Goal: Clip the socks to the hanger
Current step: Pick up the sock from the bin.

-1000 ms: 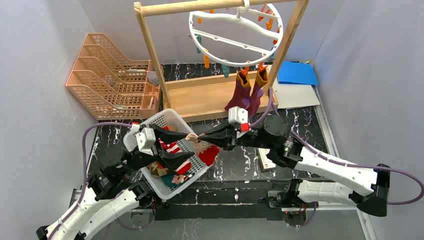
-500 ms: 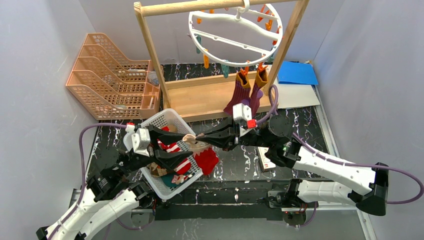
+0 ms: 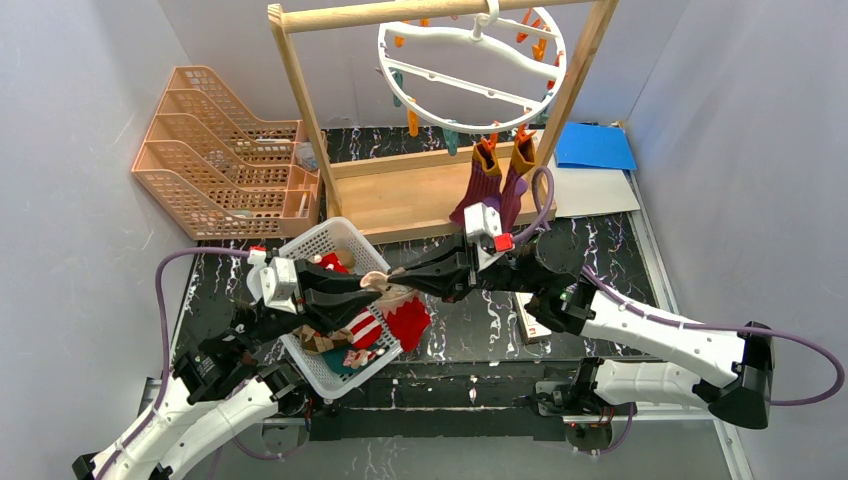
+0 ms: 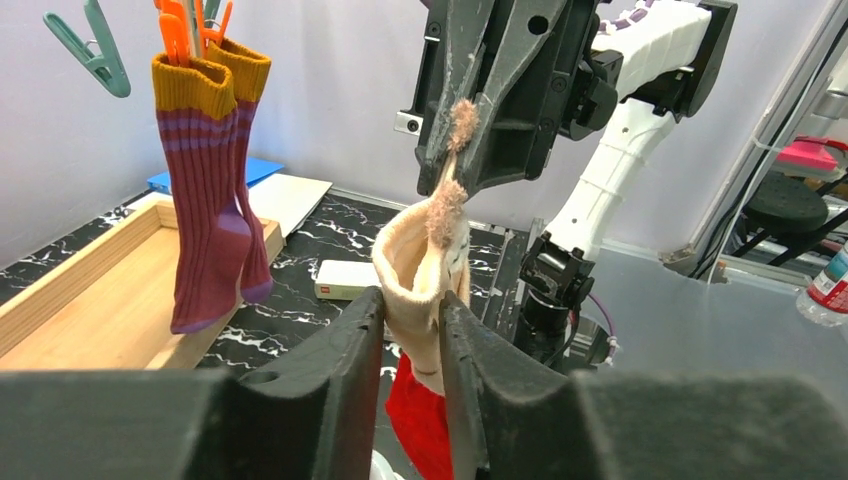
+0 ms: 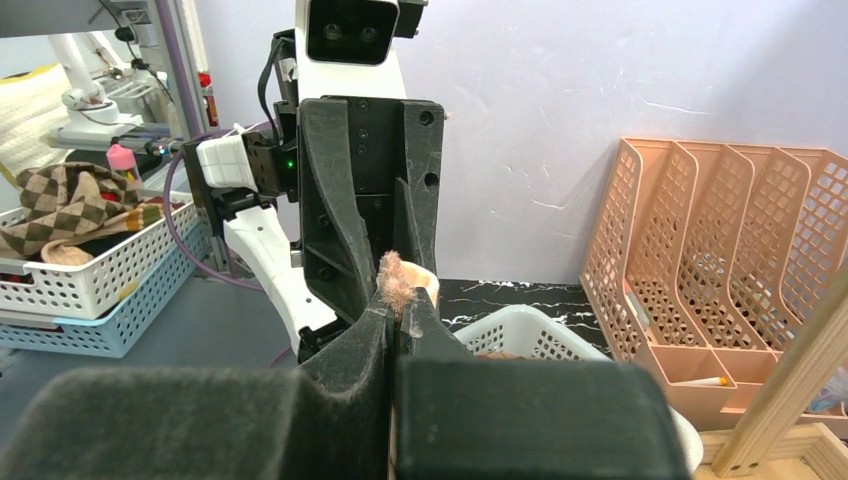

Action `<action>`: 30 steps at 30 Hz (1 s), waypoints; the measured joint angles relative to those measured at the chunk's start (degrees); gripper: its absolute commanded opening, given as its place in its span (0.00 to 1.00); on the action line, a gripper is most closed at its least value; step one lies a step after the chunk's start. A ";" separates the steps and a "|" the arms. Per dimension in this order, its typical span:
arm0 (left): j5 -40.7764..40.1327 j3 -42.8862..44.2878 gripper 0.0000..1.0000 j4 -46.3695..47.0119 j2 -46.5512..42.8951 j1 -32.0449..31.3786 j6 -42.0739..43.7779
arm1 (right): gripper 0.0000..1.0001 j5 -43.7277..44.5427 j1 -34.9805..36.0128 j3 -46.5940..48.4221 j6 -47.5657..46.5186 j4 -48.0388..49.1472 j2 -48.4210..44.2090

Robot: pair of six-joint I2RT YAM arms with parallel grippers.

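Note:
A red sock [image 3: 408,318] with a cream cuff [image 4: 425,260] hangs between both grippers above the white basket [image 3: 330,240]. My right gripper [image 3: 395,272] is shut on the cuff's upper edge; a fuzzy tuft [image 5: 395,280] pokes out between its fingers [image 5: 400,300]. My left gripper [image 3: 372,295] faces it, and its two jaws press on the cuff from both sides [image 4: 412,300]. The round white hanger [image 3: 470,70] hangs from the wooden rack, with two maroon socks [image 3: 490,185] with orange cuffs [image 4: 205,200] clipped to it. More socks lie in the basket.
The wooden rack [image 3: 300,90] stands on a wooden base at the back. Peach paper trays [image 3: 215,150] sit at back left, a blue sheet [image 3: 595,145] at back right. A small white box [image 3: 528,318] lies under the right arm. A free teal clip [image 4: 98,50] dangles near the maroon socks.
My left jaws have narrowed from wide apart onto the cream cuff. The right gripper, holding the sock, has shifted slightly left and back.

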 measured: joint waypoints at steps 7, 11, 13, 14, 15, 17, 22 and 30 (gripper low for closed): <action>-0.57 0.00 0.00 1.05 0.00 0.00 0.26 | 0.26 -0.39 0.00 -0.09 1.44 0.24 0.70; -0.92 0.00 0.00 1.07 0.00 0.00 1.11 | 0.56 -0.17 0.00 0.50 1.51 -3.34 0.68; -0.98 0.07 0.00 0.94 0.00 0.00 1.81 | 0.64 0.28 0.00 1.55 1.03 -7.28 0.57; -0.98 0.24 0.00 0.59 0.04 0.00 2.45 | 0.67 0.72 0.00 2.40 0.63 -9.84 0.33; -0.94 0.42 0.00 0.28 0.07 0.00 3.02 | 0.70 1.42 0.00 3.65 0.11 -13.00 -0.26; -0.57 1.18 0.00 -0.81 0.17 0.00 4.79 | 0.73 2.29 0.00 5.42 -0.28 -16.90 -1.36; 1.77 2.54 0.00 -3.48 0.24 0.00 10.54 | 0.75 5.73 0.00 17.77 -1.53 -30.18 -2.40; 6.19 4.04 0.00 -5.88 2.93 0.00 16.85 | 0.72 10.64 0.00 46.16 -0.28 -53.22 10.08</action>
